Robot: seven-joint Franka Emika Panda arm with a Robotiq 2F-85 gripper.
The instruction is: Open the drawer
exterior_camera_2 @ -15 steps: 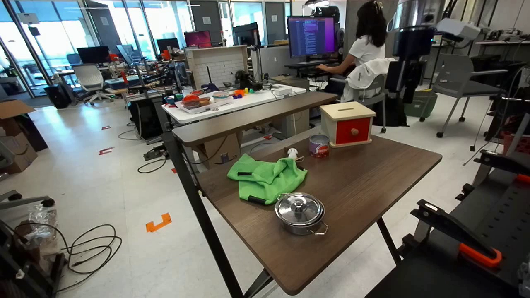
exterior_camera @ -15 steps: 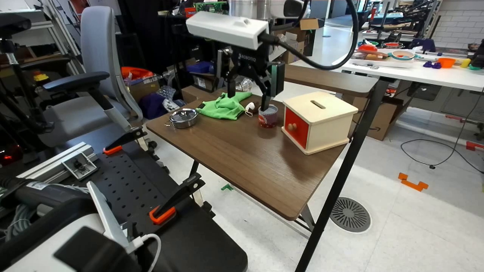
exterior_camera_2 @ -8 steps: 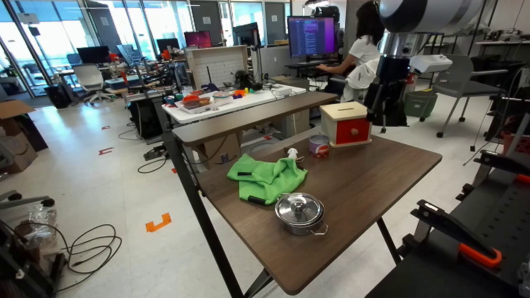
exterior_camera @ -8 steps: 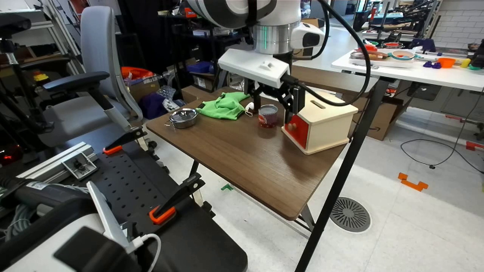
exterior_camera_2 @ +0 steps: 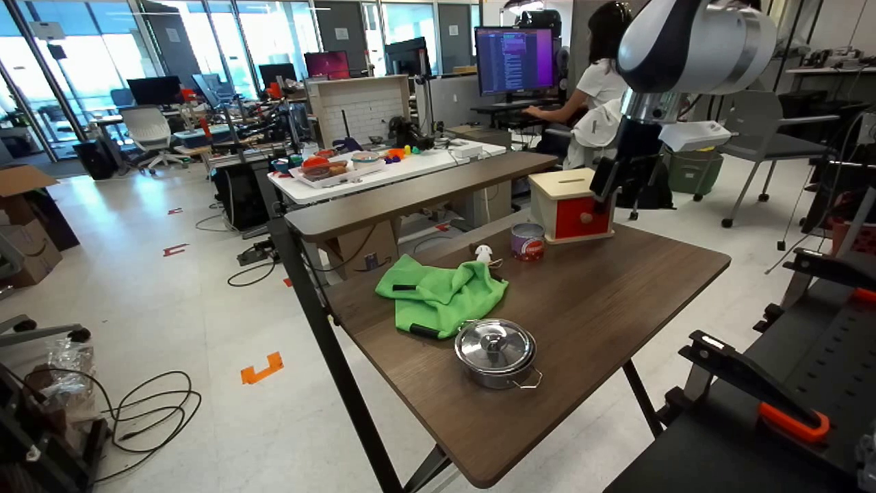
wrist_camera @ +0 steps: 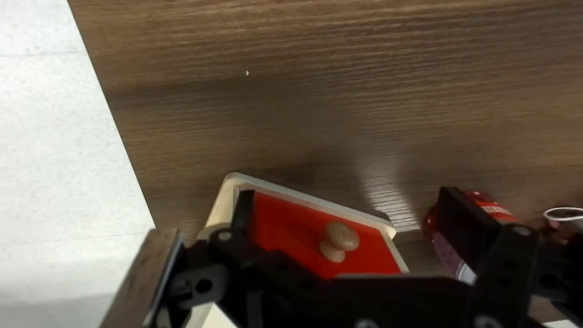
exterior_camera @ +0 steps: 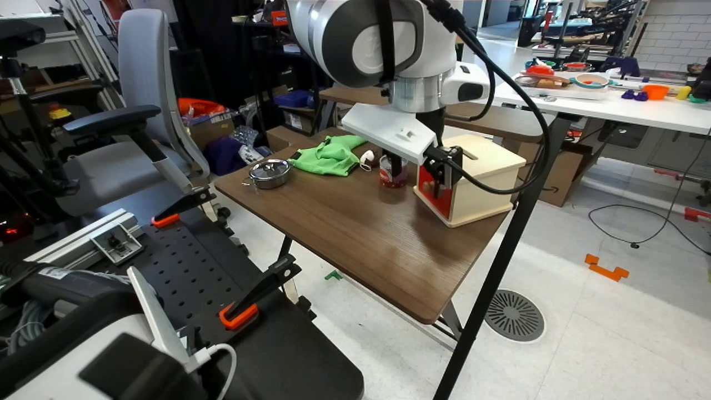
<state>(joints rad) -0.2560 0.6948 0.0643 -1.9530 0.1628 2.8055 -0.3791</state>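
The drawer (wrist_camera: 291,228) is shut in the small cabinet (exterior_camera: 483,205). Its red front also shows in an exterior view (exterior_camera_2: 568,218). A round wooden knob (wrist_camera: 342,236) sticks out from the front; it also shows in an exterior view (exterior_camera_2: 586,218). My gripper (wrist_camera: 353,200) is open, its jaws wide apart. In the wrist view the knob appears between the fingers, which do not touch it. One finger (wrist_camera: 244,209) stands before the front's left part, the other before the tin can. In an exterior view the gripper (exterior_camera: 416,176) hangs tilted right before the red front.
A tin can (exterior_camera_2: 527,243) stands close beside the cabinet. A small white figure (exterior_camera_2: 483,253), a green cloth (exterior_camera_2: 445,294) and a lidded metal pot (exterior_camera_2: 496,352) are farther along the brown table (exterior_camera: 355,233). The table's edge (wrist_camera: 123,141) runs near the cabinet.
My gripper has come down and across from above the bare table to the cabinet's front, tilting on the way. The drawer, cabinet and other objects have not moved.
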